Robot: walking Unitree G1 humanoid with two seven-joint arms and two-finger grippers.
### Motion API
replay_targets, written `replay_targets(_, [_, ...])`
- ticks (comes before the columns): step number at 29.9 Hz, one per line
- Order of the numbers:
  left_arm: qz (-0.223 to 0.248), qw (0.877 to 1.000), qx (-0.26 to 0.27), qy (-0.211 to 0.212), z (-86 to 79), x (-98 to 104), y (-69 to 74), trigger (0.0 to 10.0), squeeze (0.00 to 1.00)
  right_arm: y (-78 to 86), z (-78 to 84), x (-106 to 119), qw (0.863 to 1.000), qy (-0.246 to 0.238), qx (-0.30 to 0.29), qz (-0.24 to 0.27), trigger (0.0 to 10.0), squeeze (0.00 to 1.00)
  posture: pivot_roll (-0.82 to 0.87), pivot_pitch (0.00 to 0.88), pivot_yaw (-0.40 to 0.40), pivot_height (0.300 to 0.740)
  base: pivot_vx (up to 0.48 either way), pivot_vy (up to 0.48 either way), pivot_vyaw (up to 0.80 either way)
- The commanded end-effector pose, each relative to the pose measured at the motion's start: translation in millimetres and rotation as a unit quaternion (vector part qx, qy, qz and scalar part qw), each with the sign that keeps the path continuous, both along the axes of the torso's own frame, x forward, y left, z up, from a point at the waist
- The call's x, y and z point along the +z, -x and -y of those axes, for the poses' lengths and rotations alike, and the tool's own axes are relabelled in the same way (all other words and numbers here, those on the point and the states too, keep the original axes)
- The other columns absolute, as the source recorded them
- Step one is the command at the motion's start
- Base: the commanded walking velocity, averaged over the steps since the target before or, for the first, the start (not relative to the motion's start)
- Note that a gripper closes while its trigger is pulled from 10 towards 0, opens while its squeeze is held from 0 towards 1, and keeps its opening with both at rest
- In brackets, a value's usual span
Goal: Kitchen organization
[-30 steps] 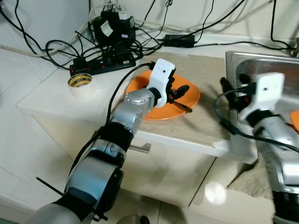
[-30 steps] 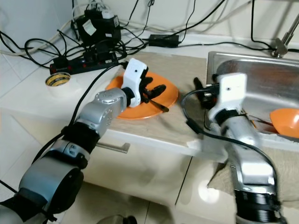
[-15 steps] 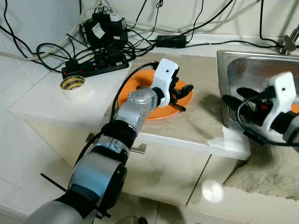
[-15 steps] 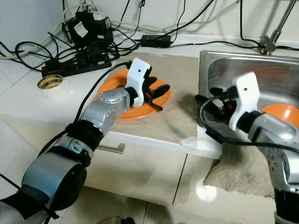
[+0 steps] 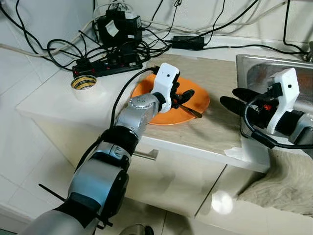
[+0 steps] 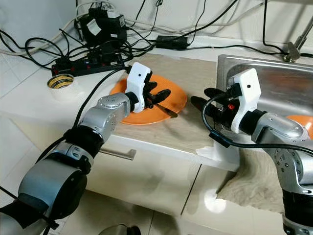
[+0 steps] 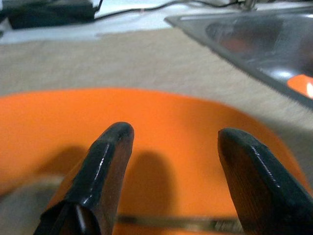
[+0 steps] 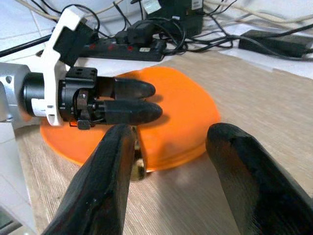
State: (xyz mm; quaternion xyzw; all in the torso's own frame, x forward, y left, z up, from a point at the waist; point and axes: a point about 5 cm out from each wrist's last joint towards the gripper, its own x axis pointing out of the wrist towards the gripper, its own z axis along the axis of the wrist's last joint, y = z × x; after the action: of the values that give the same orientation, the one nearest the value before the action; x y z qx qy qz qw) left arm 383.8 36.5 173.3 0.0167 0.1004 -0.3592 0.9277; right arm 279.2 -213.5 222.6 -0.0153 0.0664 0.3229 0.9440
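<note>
Right gripper now nearer orange plate, fingers apart; left gripper fingers apart above plate.

i can read no text, brand, number or sign anywhere. the white label on the black power adapter, well beyond my left pincer, is too small and blurred to make out, and the tape roll beside the power strip carries no readable print.

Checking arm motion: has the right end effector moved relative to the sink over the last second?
Yes. The right end effector has swung out from over the sink, and now reaches past its rim towards the orange plate.
</note>
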Motion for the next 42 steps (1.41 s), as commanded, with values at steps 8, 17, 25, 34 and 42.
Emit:
replay_targets(8, [-0.03,0.999,-0.013,-0.036,-1.3,-5.9,2.0,10.0,0.0,-2.5,-7.3,2.8,1.0,-0.011,0.011,-0.003,10.0,0.0,-0.09,0.0,0.049,0.74,0.0,0.0,0.0])
replay_targets(17, [-0.041,0.998,-0.017,-0.048,-7.4,-10.0,4.3,10.0,0.0,-3.0,-9.1,3.5,1.0,-0.014,0.014,-0.005,10.0,0.0,-0.08,0.0,0.046,0.74,0.0,0.0,0.0])
replay_targets(25, [-0.045,0.998,0.003,-0.052,-30.5,-7.4,5.5,10.0,0.0,-4.6,-10.3,0.4,1.0,-0.016,0.015,-0.011,10.0,0.0,-0.06,0.0,0.035,0.74,0.0,0.0,0.0])
replay_targets(34, [-0.045,0.997,0.028,-0.058,-60.5,-2.9,12.8,10.0,0.0,-10.1,-13.7,-2.6,0.999,-0.017,0.023,-0.018,10.0,0.0,-0.03,0.0,0.013,0.74,0.0,0.0,0.0])
replay_targets(42, [0.056,0.996,0.066,-0.02,-53.2,47.5,14.8,10.0,0.0,-12.0,-17.5,-4.7,0.999,-0.021,0.026,-0.02,10.0,0.0,-0.02,0.0,0.016,0.74,0.0,0.0,0.0])
